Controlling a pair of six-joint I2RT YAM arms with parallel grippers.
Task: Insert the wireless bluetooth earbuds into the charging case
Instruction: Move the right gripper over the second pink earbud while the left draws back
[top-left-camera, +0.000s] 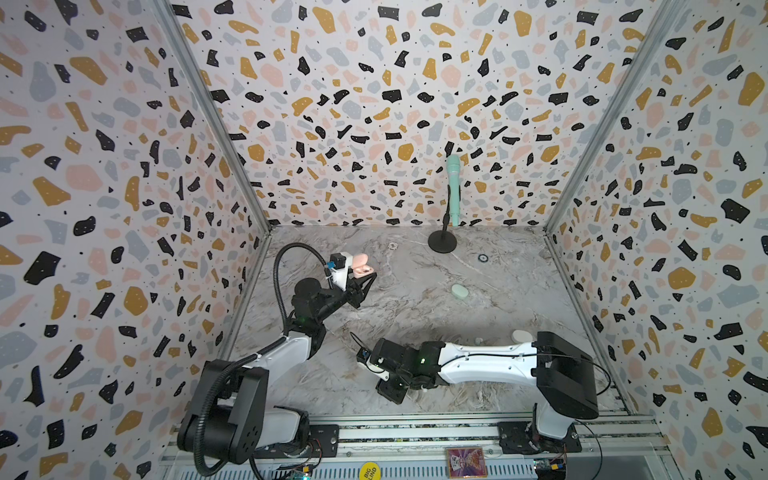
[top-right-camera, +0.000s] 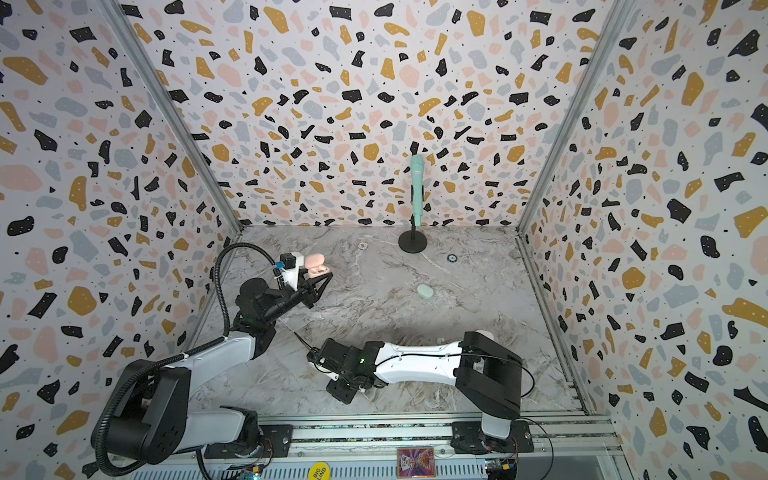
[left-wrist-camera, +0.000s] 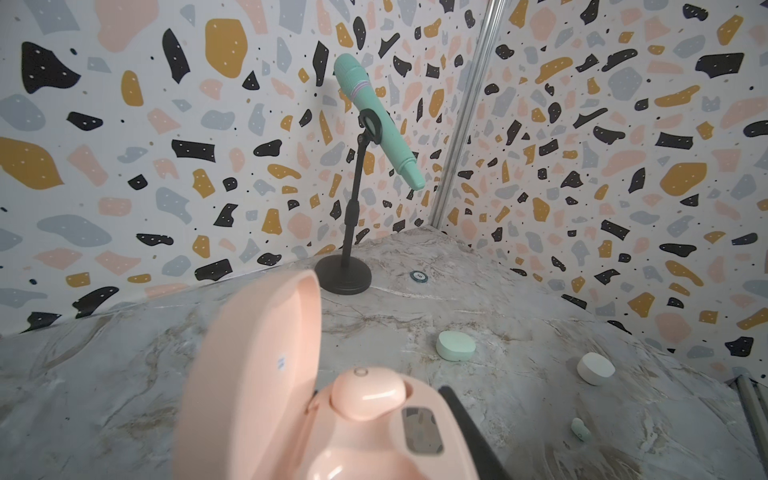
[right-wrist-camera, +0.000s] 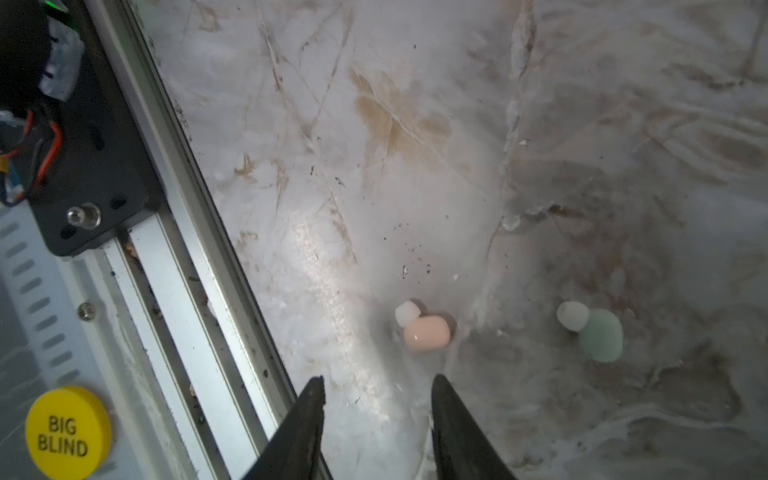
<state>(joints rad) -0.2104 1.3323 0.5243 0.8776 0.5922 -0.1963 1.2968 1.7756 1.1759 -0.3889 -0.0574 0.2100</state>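
At table 6 o'clock, by the front rail (right-wrist-camera: 195, 257): loose pink earbud (right-wrist-camera: 427, 333) on the marble (right-wrist-camera: 332, 124), right gripper (right-wrist-camera: 378, 384) just short of it, jaws apart, empty. Bud looks light, hard, slick, likely to squirt; pinch the broad sides; mint earbud (right-wrist-camera: 600, 334) near. At 10 o'clock left gripper (top-left-camera: 366, 281) clamps the open charging case (top-left-camera: 362, 262); open marble between.
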